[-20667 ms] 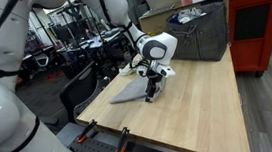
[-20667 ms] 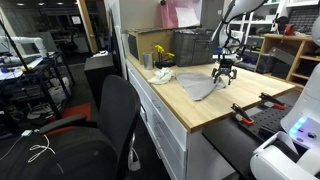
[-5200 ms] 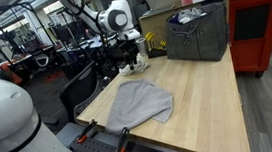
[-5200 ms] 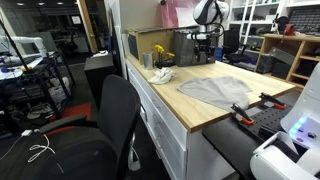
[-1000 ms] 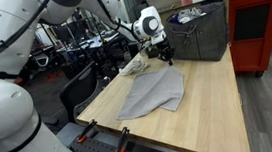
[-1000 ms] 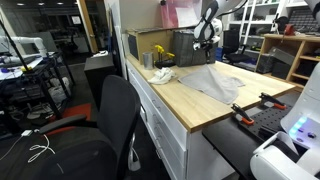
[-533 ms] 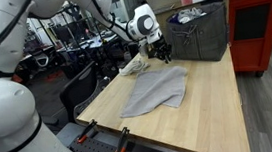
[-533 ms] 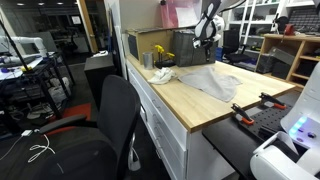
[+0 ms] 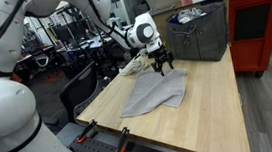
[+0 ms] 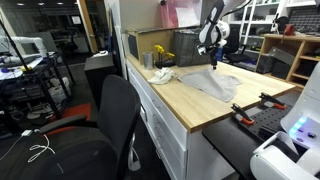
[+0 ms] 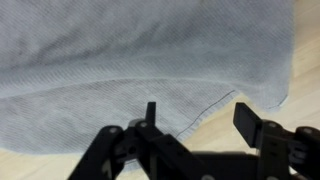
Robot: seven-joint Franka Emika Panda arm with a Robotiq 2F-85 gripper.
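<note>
Wooden tabletop in a lab room with racks and desks behind. On the tabletop's near edge sit orange-handled clamps. A black office chair stands off the long side edge. Mid-tabletop, closer to that chair-side edge, lies the gray cloth, spread flat with a few folds.

My pincer points down over the cloth's far edge. The jaws are spread wide with nothing between them. In the wrist view the cloth fills most of the frame, with its hem and a strip of bare wood near my fingers. The tips don't touch the fabric.

Just beyond, by the chair-side edge, is a crumpled white rag, with something yellow behind it, too small to name. At the tabletop's far end stands a dark mesh bin, close behind the cloth.
</note>
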